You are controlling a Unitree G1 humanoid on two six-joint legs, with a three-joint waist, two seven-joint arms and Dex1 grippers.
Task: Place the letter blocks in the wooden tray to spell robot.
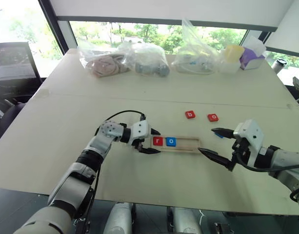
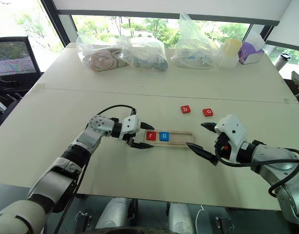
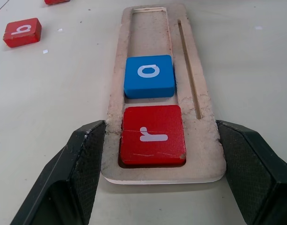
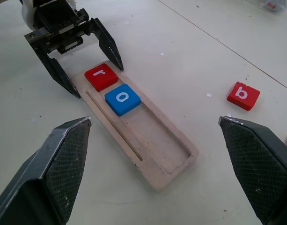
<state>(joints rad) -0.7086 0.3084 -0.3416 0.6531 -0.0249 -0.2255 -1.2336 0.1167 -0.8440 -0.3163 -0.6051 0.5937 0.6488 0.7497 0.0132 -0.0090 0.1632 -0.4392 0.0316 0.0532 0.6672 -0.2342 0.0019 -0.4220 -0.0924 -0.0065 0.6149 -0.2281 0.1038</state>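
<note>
— What is the left claw [image 1: 155, 142] doing?

— Its two black fingers are on either side of one end of the wooden tray [image 1: 189, 145], touching its edges. It is clenched on the tray.

— What is in the tray?

— A red "r" block [image 1: 158, 141] at the end by that claw, and a blue "o" block [image 1: 170, 142] just beside it. The other spaces in the tray have no blocks.

— And the right claw [image 1: 207, 140]?

— It is spread wide, near the other end of the tray, and holds nothing.

— Where are the other blocks?

— A red "b" block [image 1: 189, 114] and a red "o" block [image 1: 212, 117] lie on the tabletop [image 1: 139, 97] past the tray. A bit of blue [image 1: 219, 136] peeks from behind the right claw's finger. I cannot read any letter on it.

— Anything else hard to see?

— Clear plastic bags [image 1: 144, 61] sit at the far end. I cannot tell what is in them.
</note>
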